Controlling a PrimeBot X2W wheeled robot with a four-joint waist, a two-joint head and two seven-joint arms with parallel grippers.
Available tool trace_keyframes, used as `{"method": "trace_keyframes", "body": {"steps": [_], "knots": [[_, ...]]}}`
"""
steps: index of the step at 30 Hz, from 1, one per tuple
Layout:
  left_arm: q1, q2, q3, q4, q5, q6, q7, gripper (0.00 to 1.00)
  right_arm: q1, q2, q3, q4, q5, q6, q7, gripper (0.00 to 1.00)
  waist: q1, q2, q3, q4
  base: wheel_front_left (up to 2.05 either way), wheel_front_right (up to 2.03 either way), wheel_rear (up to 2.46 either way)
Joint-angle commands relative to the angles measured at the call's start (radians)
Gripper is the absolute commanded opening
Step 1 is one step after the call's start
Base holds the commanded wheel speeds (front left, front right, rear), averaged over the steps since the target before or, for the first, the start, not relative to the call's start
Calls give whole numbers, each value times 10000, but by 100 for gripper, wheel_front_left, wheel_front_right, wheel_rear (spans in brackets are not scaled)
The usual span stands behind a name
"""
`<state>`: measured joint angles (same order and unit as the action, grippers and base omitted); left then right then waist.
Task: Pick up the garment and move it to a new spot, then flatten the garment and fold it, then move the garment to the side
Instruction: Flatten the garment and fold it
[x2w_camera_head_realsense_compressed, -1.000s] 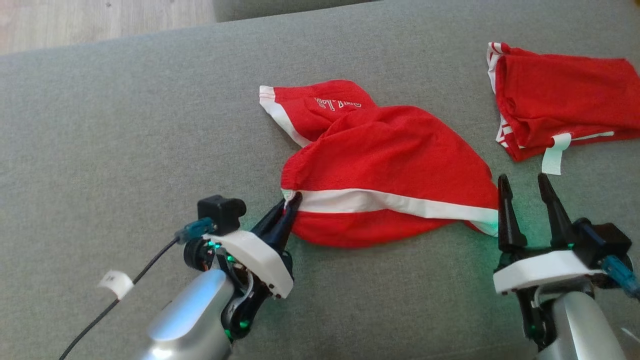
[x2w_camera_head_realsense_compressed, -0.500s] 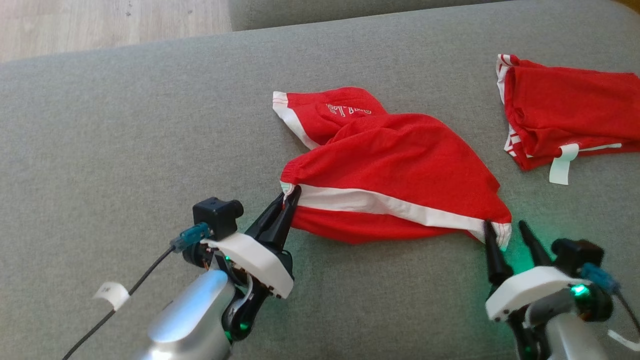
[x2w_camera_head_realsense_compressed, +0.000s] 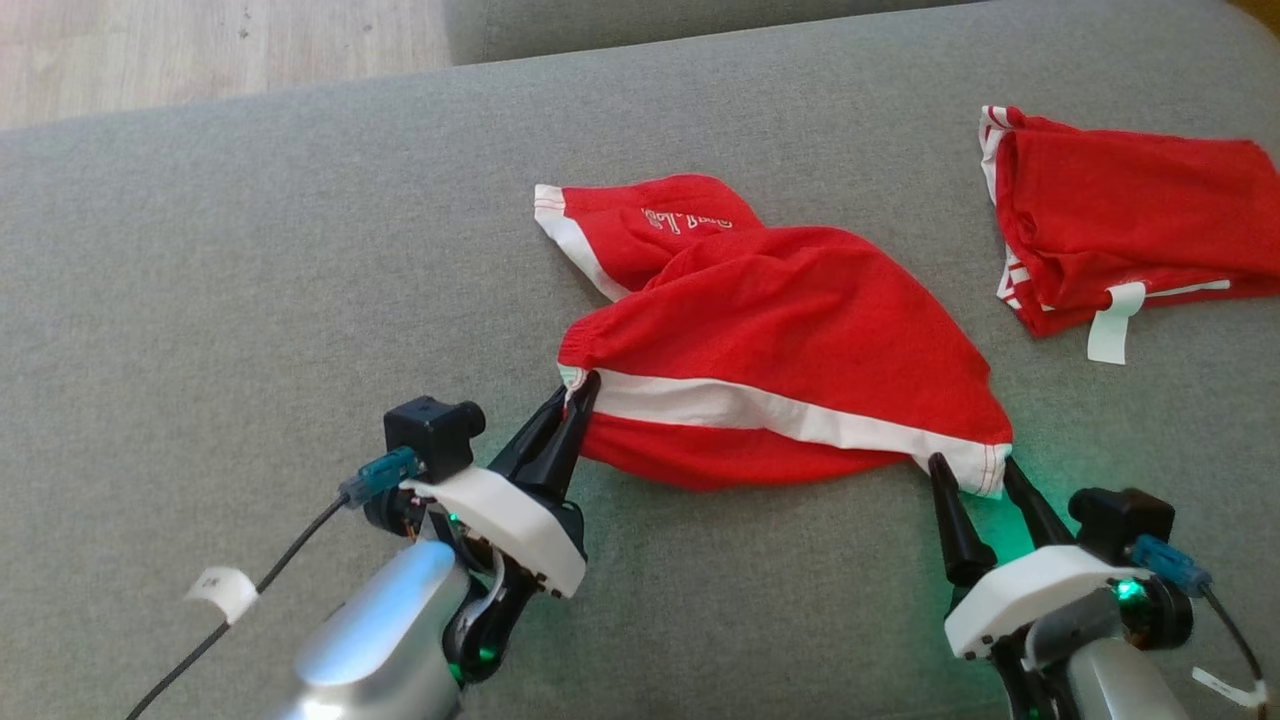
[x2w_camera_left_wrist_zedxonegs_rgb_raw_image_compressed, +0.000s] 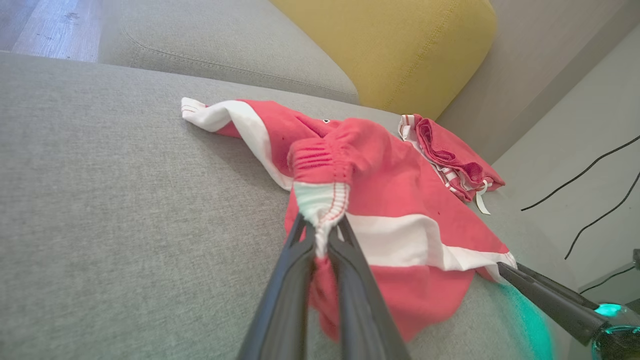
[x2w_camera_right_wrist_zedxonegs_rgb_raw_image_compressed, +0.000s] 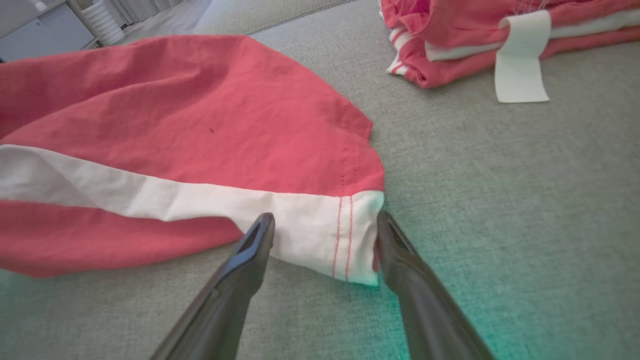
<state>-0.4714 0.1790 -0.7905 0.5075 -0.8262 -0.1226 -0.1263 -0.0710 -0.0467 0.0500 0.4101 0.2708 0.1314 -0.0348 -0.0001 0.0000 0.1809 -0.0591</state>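
We look down on a grey sofa seat (x2w_camera_head_realsense_compressed: 250, 300) with a red garment (x2w_camera_head_realsense_compressed: 790, 320) lying rumpled near its middle. It looks like a pair of shorts. A white stripe (x2w_camera_head_realsense_compressed: 780, 405) runs across it near the robot's side, with a band of red cloth below most of it.

The left gripper (x2w_camera_head_realsense_compressed: 585, 385) is at the stripe's left end. Its two dark fingers are pressed together on the gathered elastic corner of the garment, and the left wrist view shows cloth pinched between them.

The right gripper (x2w_camera_head_realsense_compressed: 972, 463) is at the stripe's other end with its fingers spread wide. In the right wrist view, the stitched white hem corner lies between the two fingertips, which have no hold on it. We cannot tell whether the tips touch the seat.

The garment's long axis follows the white stripe. It runs straight from one gripper to the other and dips slightly towards the robot on its right side. Each arm is therefore already at its own end of the cloth, and the rest of the garment bunches away from the robot, with one leg twisted off to the far left.

We judge that the coming move depends on the right fingers closing on that hem corner, so that the cloth can be lifted or stretched between both arms.

A second red garment (x2w_camera_head_realsense_compressed: 1120, 230) lies folded well apart at the far right, with a pale paper tag (x2w_camera_head_realsense_compressed: 1108, 325) hanging from it.
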Motion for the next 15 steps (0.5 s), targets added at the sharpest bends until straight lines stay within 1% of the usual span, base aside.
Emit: {"method": "trace_keyframes", "body": {"steps": [1, 13, 14, 15], "knots": [[-386, 200, 249, -233, 65, 62, -133, 0, -156, -35, 287, -368, 37, -7, -117, 100, 1, 0, 8, 3, 0, 0, 0], [-457, 194, 194, -102, 23, 64, -164, 0, -108, -35, 372, -568, -8, -7, -79, 100, 1, 0, -47, 44, 0, 0, 0], [-457, 195, 190, -95, 18, 63, -170, 0, -113, -35, 380, -592, -16, -7, -102, 97, 1, 0, -56, 43, 0, 0, 0], [-450, 201, 186, -88, 12, 63, -178, 0, -119, -35, 374, -619, -23, -7, -142, 49, 1, 0, -68, 41, 0, 0, 0]]}}
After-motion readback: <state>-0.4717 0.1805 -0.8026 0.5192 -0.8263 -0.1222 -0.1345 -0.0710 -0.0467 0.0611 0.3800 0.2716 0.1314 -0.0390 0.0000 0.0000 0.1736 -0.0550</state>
